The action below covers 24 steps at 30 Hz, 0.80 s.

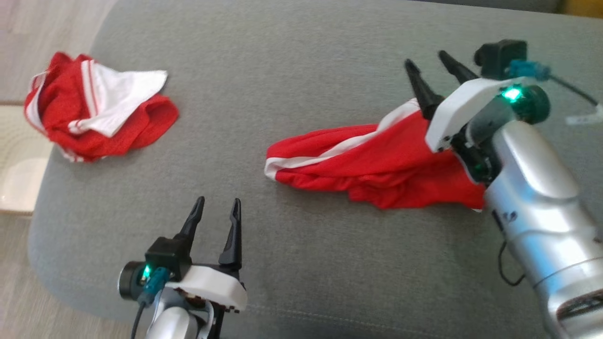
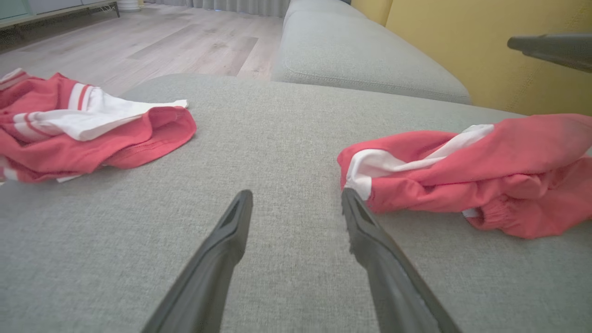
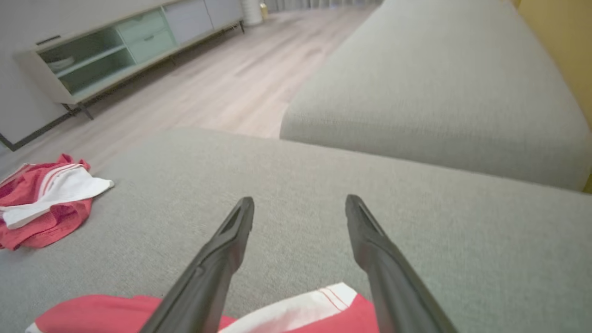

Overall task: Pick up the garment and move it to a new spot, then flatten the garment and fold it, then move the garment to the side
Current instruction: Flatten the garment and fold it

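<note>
A: Sofa seat [image 1: 301, 70]: garment [image 1: 377, 165] bunched at right, second red heap [image 1: 94, 113] far left. Right gripper [image 1: 425, 57] over garment, left gripper [image 1: 219, 199] near; both spread wide, empty.
B: Risk: pinching several bunched layers, or left grabs wrong heap.

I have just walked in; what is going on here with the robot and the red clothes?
A bunched red garment with a white stripe lies on the grey sofa cushion. The robot's right hand is open over its right end, gripping nothing. The left hand is open too, over bare cushion. A second crumpled red and white garment lies near the cushion's left edge. Nothing is flattened yet.
</note>
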Motion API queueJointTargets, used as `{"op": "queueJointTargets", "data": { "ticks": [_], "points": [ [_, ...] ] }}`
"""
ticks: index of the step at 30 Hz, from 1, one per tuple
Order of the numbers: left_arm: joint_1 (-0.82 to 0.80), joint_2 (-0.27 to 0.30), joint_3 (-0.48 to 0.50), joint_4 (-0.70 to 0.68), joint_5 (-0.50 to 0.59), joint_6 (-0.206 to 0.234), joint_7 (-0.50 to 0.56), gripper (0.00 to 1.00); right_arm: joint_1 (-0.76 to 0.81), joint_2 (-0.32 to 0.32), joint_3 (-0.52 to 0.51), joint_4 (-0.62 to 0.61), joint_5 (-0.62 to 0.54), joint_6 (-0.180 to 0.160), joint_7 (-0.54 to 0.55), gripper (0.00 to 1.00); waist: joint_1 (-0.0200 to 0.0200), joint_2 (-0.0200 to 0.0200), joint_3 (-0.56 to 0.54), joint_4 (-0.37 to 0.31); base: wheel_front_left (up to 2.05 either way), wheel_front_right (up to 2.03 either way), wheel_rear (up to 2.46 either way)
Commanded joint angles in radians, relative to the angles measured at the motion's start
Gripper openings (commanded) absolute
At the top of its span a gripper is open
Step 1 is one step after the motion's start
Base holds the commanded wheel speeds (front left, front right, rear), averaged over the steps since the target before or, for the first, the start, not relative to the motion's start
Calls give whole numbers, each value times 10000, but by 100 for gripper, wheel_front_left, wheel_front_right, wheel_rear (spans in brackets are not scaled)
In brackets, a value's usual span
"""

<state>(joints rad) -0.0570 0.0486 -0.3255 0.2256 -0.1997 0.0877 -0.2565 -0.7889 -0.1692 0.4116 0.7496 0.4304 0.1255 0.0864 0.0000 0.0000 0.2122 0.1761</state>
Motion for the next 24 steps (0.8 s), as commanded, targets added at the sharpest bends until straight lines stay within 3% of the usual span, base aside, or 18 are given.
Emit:
{"op": "queueJointTargets", "data": {
  "ticks": [1, 8, 17, 18, 19, 21, 22, 24],
  "points": [
    [-337, 16, 212, -272, -66, 15, -53, 100, -334, -18, 118, -32, 295, 52, 291, 100, 0, 0, 105, 247, 0, 0, 0],
    [-363, 16, 92, -329, -144, 76, -53, 100, -913, -856, 646, 1217, 837, 52, 2167, 100, 0, 0, 337, 630, 0, 0, 0],
    [-438, 16, 113, -428, -195, 143, -53, 100, -683, -1501, 1367, 1387, 1404, 52, 2737, 100, 0, 0, 650, 548, 0, 0, 0],
    [-474, 16, 105, -429, -201, 145, -53, 100, -653, -1507, 1439, 1308, 1552, 52, 2764, 91, 0, 0, 687, 523, 0, 0, 0],
    [-510, 16, 92, -432, -206, 144, -53, 100, -634, -1534, 1528, 1223, 1657, 52, 2771, 72, 0, 0, 715, 506, 0, 0, 0],
    [-574, 16, 67, -435, -208, 139, -53, 100, -617, -1622, 1756, 1035, 1813, 52, 2770, 12, 0, 0, 763, 473, 0, 0, 0],
    [-601, 16, 63, -436, -211, 141, -53, 100, -607, -1658, 1844, 927, 1917, 52, 2728, 0, 0, 0, 781, 457, 0, 0, 0],
    [-637, 16, 72, -435, -211, 138, -53, 100, -609, -1751, 2017, 753, 2057, 52, 2611, 0, 0, 0, 797, 418, 0, 0, 0]
  ]
}}
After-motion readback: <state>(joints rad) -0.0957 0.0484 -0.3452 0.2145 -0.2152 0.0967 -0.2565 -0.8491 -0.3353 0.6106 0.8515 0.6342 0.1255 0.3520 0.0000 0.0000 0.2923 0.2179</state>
